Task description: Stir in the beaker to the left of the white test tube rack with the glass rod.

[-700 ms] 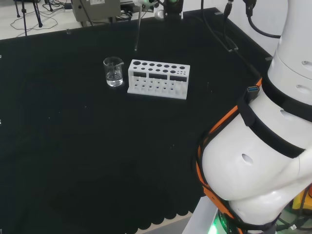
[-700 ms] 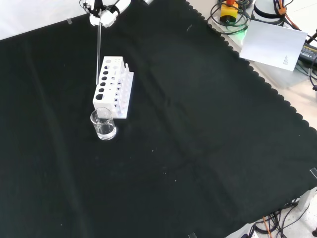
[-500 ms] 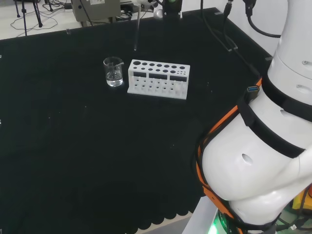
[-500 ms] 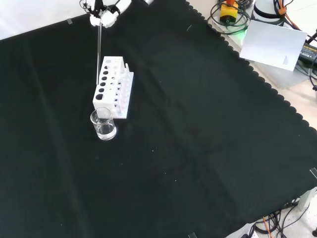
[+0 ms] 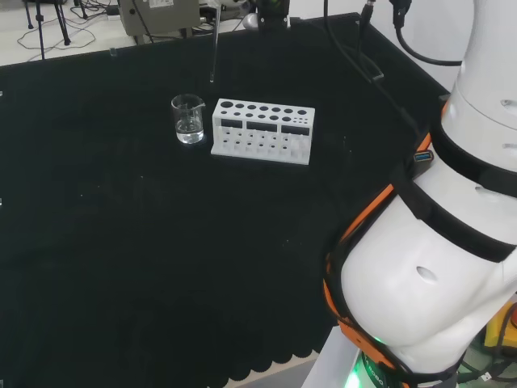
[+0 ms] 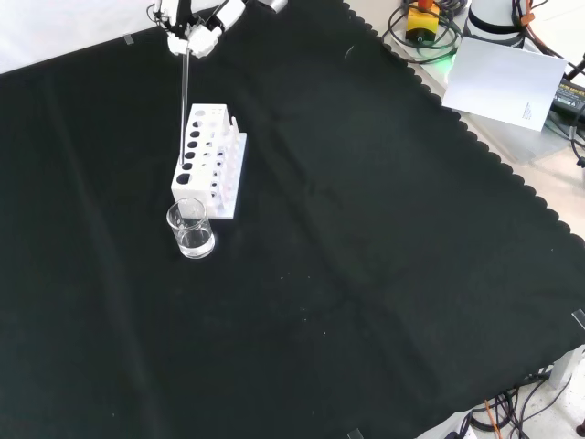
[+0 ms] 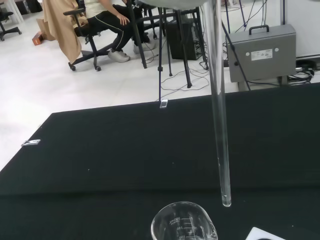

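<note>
The glass rod (image 6: 184,101) is a thin clear stick, hard to pick out against the black cloth, and in the front view it runs down from the upper left of the frame to a tip that sits over the near holes of the white test tube rack (image 6: 209,172). I read the near-vertical hang as deliberate: held upright from its top end, it can go straight down through a narrow mouth without catching the rim. The robot hand (image 6: 194,27) has its fingers pinched round the rod's upper end at the top edge of that view.

In the wrist view the rod (image 7: 219,115) shows as a long clear tube with a rounded tip, and that tip hangs just beside and above the rim of the beaker (image 7: 184,226), not yet inside it. So I judge the rod needs to shift sideways over the opening before I lower it.

The beaker (image 5: 188,119) stands in the upper left part of the head view, just to the left of the rack (image 5: 262,130) and apart from it. It is small, clear glass with printed graduations and a pouring lip, and a little clear liquid seems to sit in the bottom. Both rest on the table (image 6: 384,256), whose black cloth spreads bare across the rest of the frame.
</note>
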